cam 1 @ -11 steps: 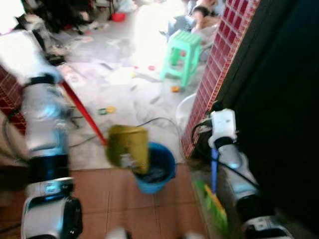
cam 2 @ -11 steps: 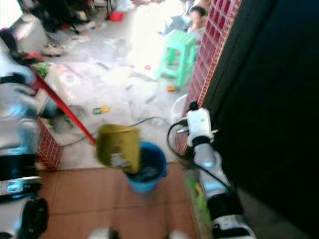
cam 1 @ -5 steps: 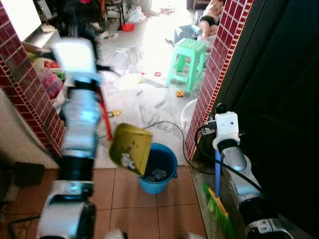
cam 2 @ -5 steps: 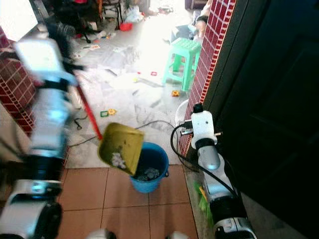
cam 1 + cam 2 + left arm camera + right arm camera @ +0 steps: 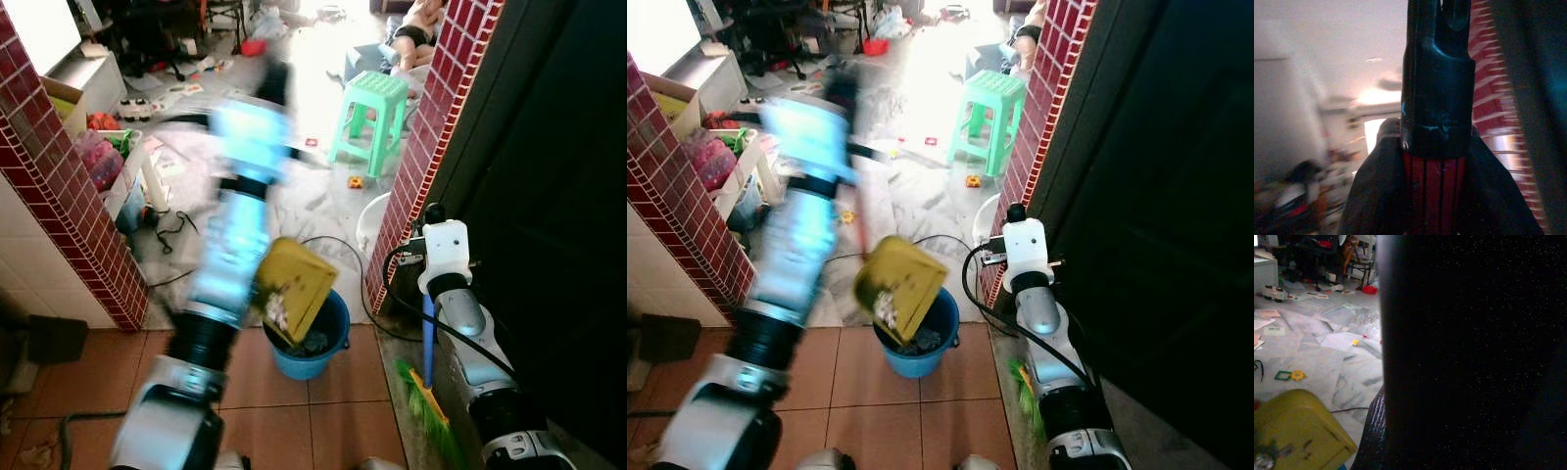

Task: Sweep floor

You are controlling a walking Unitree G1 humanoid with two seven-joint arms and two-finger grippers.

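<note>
A yellow dustpan (image 5: 291, 289) hangs tilted over a blue bucket (image 5: 328, 343), with bits of rubbish on its lip and more in the bucket. My left arm is blurred and reaches up across the middle of the view. In the left wrist view my left gripper (image 5: 1435, 188) is shut on the dustpan's red handle (image 5: 1432, 196), just below its black end cap (image 5: 1437, 88). On the right, my right gripper (image 5: 429, 213) holds a broom upright by its blue handle (image 5: 427, 333). The green bristles (image 5: 429, 416) hang beside the arm.
Brick pillars stand at the left (image 5: 69, 196) and right (image 5: 431, 127), with a dark door (image 5: 558, 196) beside my right arm. Beyond them are a green stool (image 5: 370, 108), a white basin (image 5: 370, 220), a cable (image 5: 323, 240), scattered toys and a seated person (image 5: 416, 20).
My left arm has swung to the right across the view and the dustpan has tipped further over the bucket. The right arm and broom have stayed put.
</note>
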